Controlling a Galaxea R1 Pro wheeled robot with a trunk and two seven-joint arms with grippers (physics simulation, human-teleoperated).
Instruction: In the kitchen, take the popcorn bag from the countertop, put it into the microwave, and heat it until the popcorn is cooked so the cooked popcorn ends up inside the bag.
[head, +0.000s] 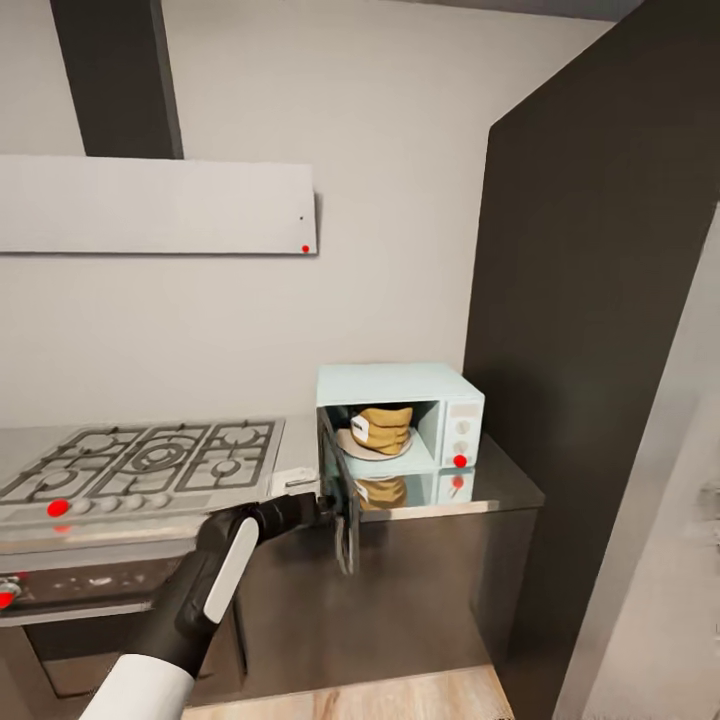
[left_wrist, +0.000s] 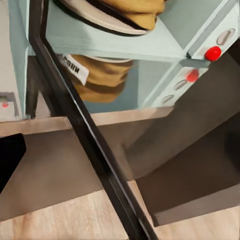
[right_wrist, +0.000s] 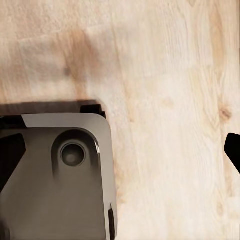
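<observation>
**Bag loaded, door open, left arm at the door edge**

The small tan-brown soft popcorn bag (head: 383, 428) with its white side label sits on the pale round plate (head: 372, 447) inside the pale mint-blue box microwave (head: 400, 418) — so placement looks done. The microwave stands at the 3 o'clock end of the grey glossy countertop (head: 500, 487), whose sheen mirrors the bag below the cavity. The dark glass door (head: 338, 490) hangs wide open toward the robot, at 7 o'clock from the cavity; it must shut before heating, which probably explains the arm's position. A red dot (head: 460, 461) sits at the control panel's foot.

Left arm: black-and-white forearm reaches up from 7 o'clock, wrist roughly level, the left gripper (head: 322, 507) at the door's outer edge — looks like contact, cannot confirm. Fingers hidden by the door; cannot tell if clenched or released.

Right gripper: a dark fingertip (right_wrist: 233, 150) hangs over the pale wood floor (right_wrist: 165, 75) beside the robot's grey base (right_wrist: 55, 180); its state isn't visible.

The grey gas hob (head: 140, 458) lies at 9 o'clock from the microwave.
</observation>
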